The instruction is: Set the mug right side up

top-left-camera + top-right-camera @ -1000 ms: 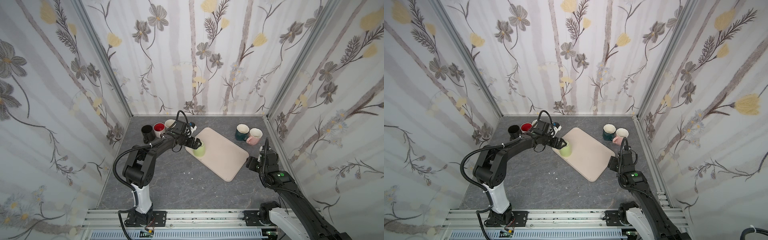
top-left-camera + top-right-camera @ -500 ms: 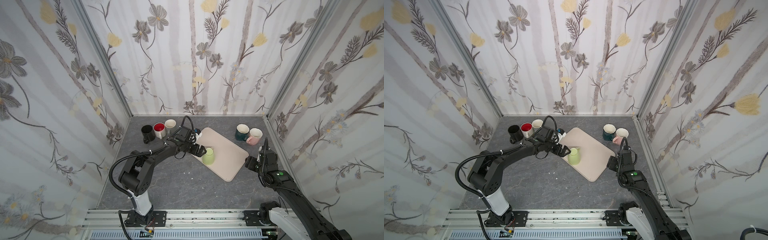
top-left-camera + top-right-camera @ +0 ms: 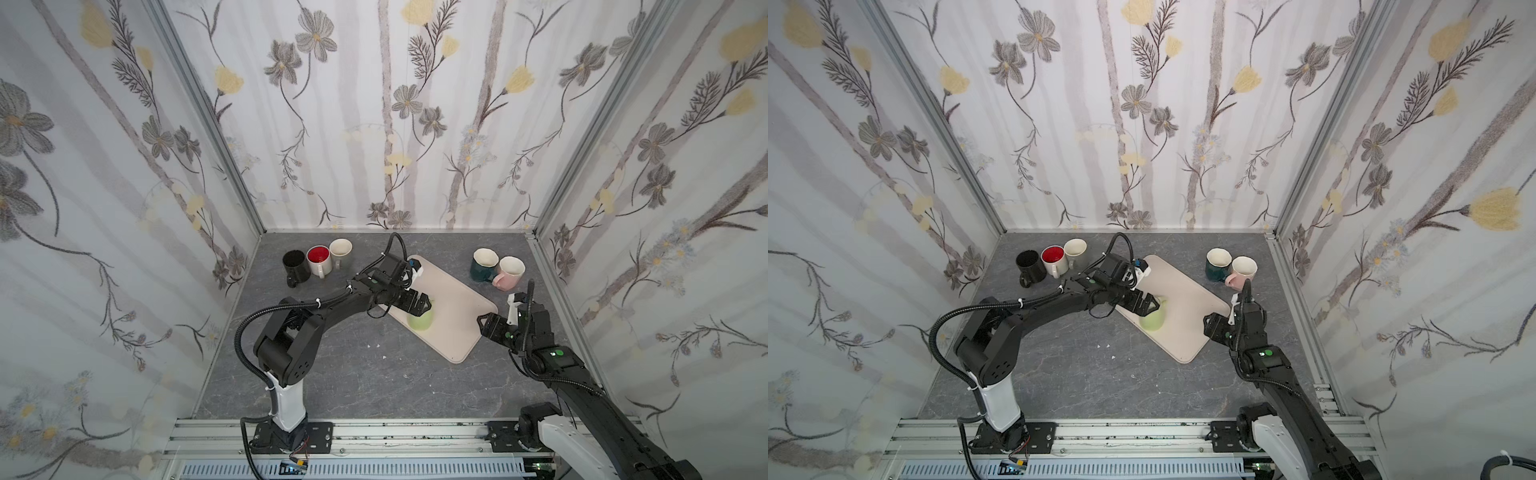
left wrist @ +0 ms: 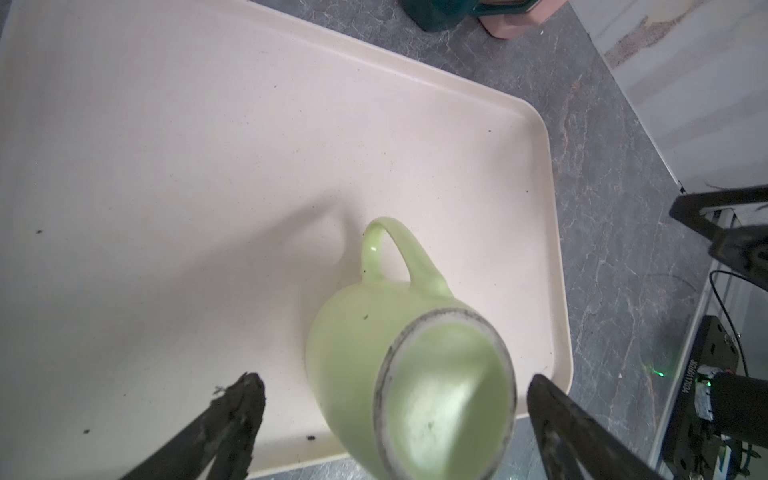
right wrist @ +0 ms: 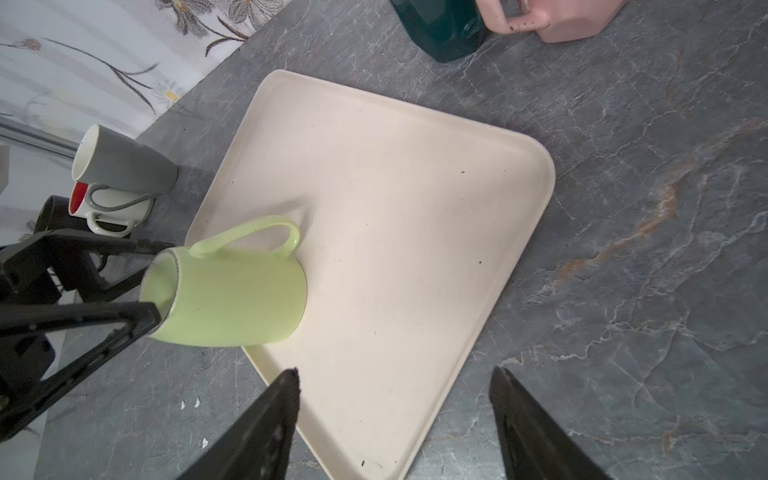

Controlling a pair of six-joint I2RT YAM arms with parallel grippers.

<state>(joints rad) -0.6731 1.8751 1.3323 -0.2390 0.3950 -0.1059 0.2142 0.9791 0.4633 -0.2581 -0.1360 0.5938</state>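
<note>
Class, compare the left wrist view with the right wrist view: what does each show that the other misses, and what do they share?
Left wrist only: part of the right arm. Right wrist only: a grey mug, a white mug with red inside, a black mug. Both: the pale green ceramic mug upside down on the cream rectangular tray, the dark teal mug, the pink mug, the grey marbled table.

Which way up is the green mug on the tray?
Upside down: the green mug stands rim-down on the tray, its ringed base facing up.
</note>
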